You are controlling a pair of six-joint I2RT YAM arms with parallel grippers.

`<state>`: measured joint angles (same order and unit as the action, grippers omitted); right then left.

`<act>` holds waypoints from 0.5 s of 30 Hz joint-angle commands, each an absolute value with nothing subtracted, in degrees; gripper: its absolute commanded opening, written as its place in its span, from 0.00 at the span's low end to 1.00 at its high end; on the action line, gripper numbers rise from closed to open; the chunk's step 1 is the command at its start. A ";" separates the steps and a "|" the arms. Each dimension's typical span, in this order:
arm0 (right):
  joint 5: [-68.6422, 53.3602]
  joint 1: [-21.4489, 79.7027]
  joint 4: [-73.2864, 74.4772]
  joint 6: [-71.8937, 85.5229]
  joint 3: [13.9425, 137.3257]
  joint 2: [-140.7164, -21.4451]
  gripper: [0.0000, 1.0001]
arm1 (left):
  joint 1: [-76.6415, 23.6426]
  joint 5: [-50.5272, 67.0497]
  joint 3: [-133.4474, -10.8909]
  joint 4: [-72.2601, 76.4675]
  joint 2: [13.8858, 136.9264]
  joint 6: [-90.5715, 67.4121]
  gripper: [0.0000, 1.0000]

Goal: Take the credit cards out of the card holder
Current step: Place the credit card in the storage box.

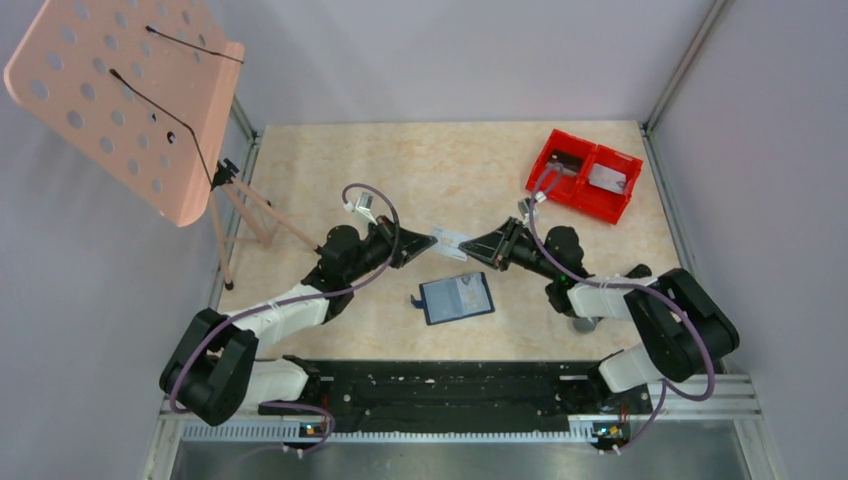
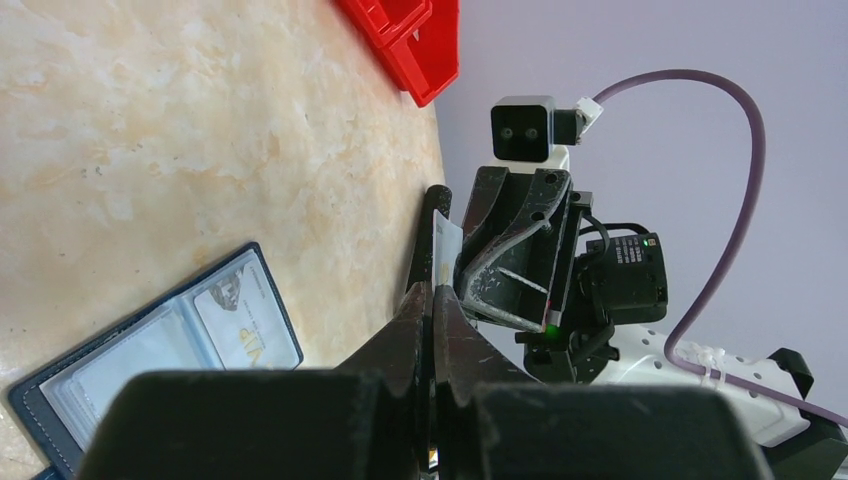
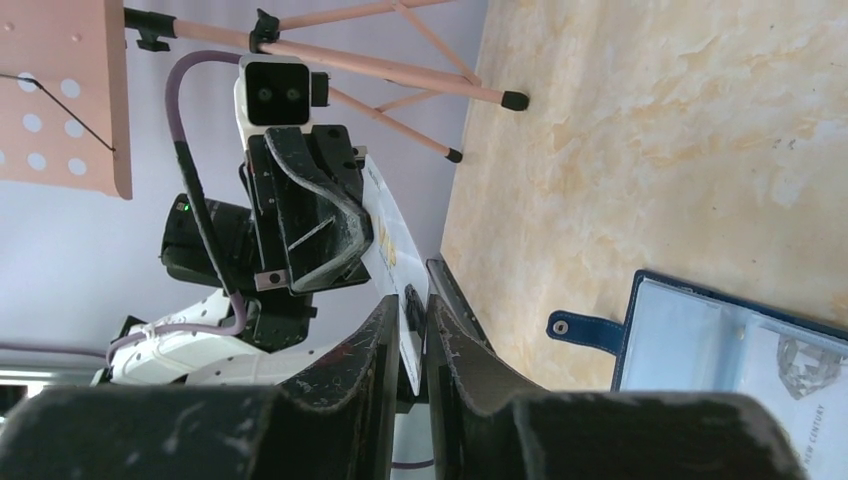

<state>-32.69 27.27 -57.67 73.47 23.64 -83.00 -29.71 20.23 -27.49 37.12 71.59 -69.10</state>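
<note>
Beige marbled table [image 1: 450, 160] inside grey walls. An open blue holder [image 1: 456, 298] lies flat on it, with another card showing in its pocket. Just beyond the holder and raised above it, the left gripper [image 1: 425, 243] pinches one end of a pale card [image 1: 449, 239]. The right gripper [image 1: 470, 247] straddles the other end, jaws narrow, grip unclear. If the left lets go before the right clamps, the card would likely drop. Open room surrounds the holder; a red bin [image 1: 585, 175] sits far beyond-right, a stand [image 1: 130, 100] far beyond-left.
</note>
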 commanded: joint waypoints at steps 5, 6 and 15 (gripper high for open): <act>-32.27 27.86 -63.70 73.76 23.38 -83.30 0.20 | -29.46 19.92 -26.46 40.52 69.16 -68.91 0.00; -32.18 27.86 -63.75 73.71 23.27 -83.27 0.20 | -29.35 20.09 -26.41 40.52 69.10 -69.01 0.00; -32.01 27.86 -64.16 74.18 22.14 -82.98 0.12 | -28.73 20.70 -25.42 41.13 68.08 -69.94 0.00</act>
